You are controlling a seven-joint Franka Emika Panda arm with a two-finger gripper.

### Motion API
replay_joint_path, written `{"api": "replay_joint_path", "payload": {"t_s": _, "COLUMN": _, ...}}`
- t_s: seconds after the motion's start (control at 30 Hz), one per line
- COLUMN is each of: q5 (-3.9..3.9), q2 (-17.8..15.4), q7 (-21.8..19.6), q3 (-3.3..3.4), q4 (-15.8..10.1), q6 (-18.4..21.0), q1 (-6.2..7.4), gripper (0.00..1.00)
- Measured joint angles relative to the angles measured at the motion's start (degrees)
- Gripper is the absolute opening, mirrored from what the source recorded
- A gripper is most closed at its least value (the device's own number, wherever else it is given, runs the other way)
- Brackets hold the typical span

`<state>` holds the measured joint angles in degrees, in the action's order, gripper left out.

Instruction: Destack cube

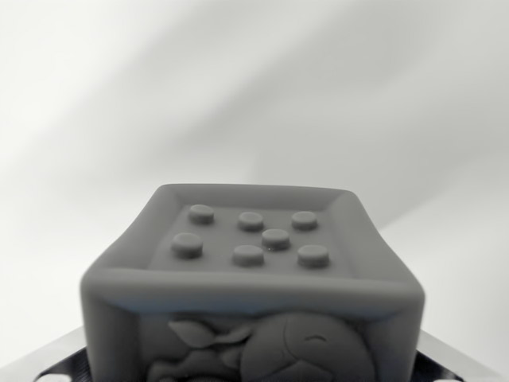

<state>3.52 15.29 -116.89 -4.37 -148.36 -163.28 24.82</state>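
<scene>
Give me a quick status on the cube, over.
Gripper: dark parts at both bottom corners, state unclear. Grey cube fills the lower wrist view, seven-stud face showing. Nothing else visible around it.

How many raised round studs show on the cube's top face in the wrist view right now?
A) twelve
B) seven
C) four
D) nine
B: the grey cube shows seven raised studs inside its recessed top: three at the back, one in the middle, three at the front.
</scene>
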Motion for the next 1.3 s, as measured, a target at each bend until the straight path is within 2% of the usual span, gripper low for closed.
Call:
{"api": "replay_joint_path", "payload": {"t_s": 0.23, "q5": 0.50, "q2": 3.1, "q7": -0.4, "q3": 0.77, "q4": 0.6, "q6": -2.4, "q1": 0.66, "gripper": 0.00}}
{"api": "replay_joint_path", "payload": {"t_s": 0.63, "q5": 0.56, "q2": 6.9, "q7": -0.5, "q3": 1.95, "q4": 1.6, "q6": -5.4, "q1": 1.80, "gripper": 0.00}}
{"api": "replay_joint_path", "payload": {"t_s": 1.1, "q5": 0.56, "q2": 8.9, "q7": -0.5, "q3": 2.45, "q4": 2.1, "q6": -6.8, "q1": 2.30, "gripper": 0.00}}
{"api": "replay_joint_path", "payload": {"t_s": 1.13, "q5": 0.56, "q2": 8.9, "q7": -0.5, "q3": 2.46, "q4": 2.2, "q6": -6.8, "q1": 2.31, "gripper": 1.00}}
{"api": "replay_joint_path", "payload": {"t_s": 1.3, "q5": 0.56, "q2": 8.9, "q7": -0.5, "q3": 2.47, "q4": 2.2, "q6": -6.8, "q1": 2.32, "gripper": 1.00}}
